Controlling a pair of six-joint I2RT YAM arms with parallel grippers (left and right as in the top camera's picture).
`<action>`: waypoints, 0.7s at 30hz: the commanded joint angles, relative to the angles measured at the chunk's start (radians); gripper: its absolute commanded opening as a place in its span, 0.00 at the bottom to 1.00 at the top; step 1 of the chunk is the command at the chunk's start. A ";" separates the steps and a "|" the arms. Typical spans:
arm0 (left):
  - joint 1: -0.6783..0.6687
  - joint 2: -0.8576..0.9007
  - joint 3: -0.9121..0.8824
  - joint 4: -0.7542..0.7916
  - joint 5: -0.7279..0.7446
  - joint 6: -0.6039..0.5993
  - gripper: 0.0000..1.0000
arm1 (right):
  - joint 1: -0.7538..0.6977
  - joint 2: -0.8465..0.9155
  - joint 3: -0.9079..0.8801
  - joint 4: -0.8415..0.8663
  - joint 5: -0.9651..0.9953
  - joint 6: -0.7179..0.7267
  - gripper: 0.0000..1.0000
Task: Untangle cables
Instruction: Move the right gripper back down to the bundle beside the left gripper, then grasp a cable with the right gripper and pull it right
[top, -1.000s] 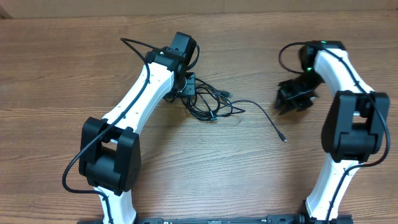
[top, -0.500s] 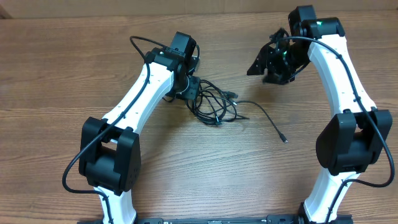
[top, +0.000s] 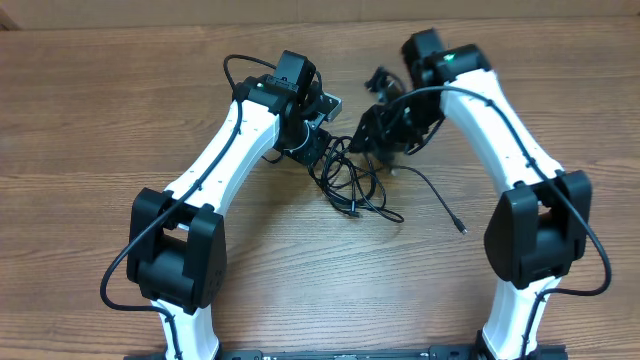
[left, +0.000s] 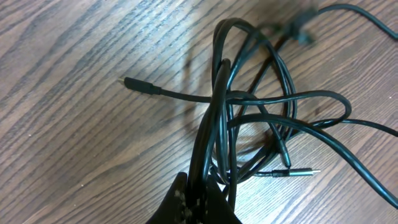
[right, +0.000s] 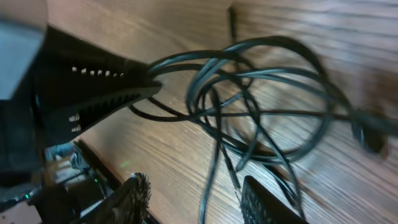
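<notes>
**Left gripper pinches a tangle of black cables while the right gripper hangs open above it**

Seen from overhead, two white robot arms reach in over a brown wooden table (top: 100, 120) and meet near its far middle. The cables (top: 352, 182), a loose knot of thin black cords, lie on the wood just in front of the two grippers, between the arms.

The left gripper (top: 313, 148) is at the left edge of the knot. In the left wrist view its jaws are closed tight on a bunch of several strands. These rise from the table into the grip, and the rest of the loops fan out across the wood beyond it. Two free ends show in that view. A black plug (left: 134, 83) points left, clear of the loops, and a silver plug (left: 305, 172) lies at the lower right of the tangle.

The right gripper (top: 380, 132) sits just right of the left one, above the upper right of the knot. In the right wrist view its two fingers (right: 134, 193) stand wide apart and grip nothing. The loops are spread on the table beyond them, and one strand runs down toward the gap. The left gripper's dark finger shows at the left of that view, with the strands running into it.

One loose strand (top: 435, 195) leaves the knot and curves away to the right across bare wood, ending in a small plug tip (top: 461, 229) near the right arm
</notes>
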 joint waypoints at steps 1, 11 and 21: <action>0.009 -0.011 -0.003 0.000 0.038 -0.011 0.04 | 0.029 -0.013 -0.042 0.020 0.003 -0.017 0.47; 0.039 -0.011 -0.003 -0.003 0.099 -0.042 0.04 | 0.051 -0.013 -0.211 0.177 -0.010 -0.008 0.38; 0.039 -0.011 -0.003 -0.004 0.110 -0.053 0.04 | -0.016 -0.048 -0.190 0.192 -0.186 -0.009 0.04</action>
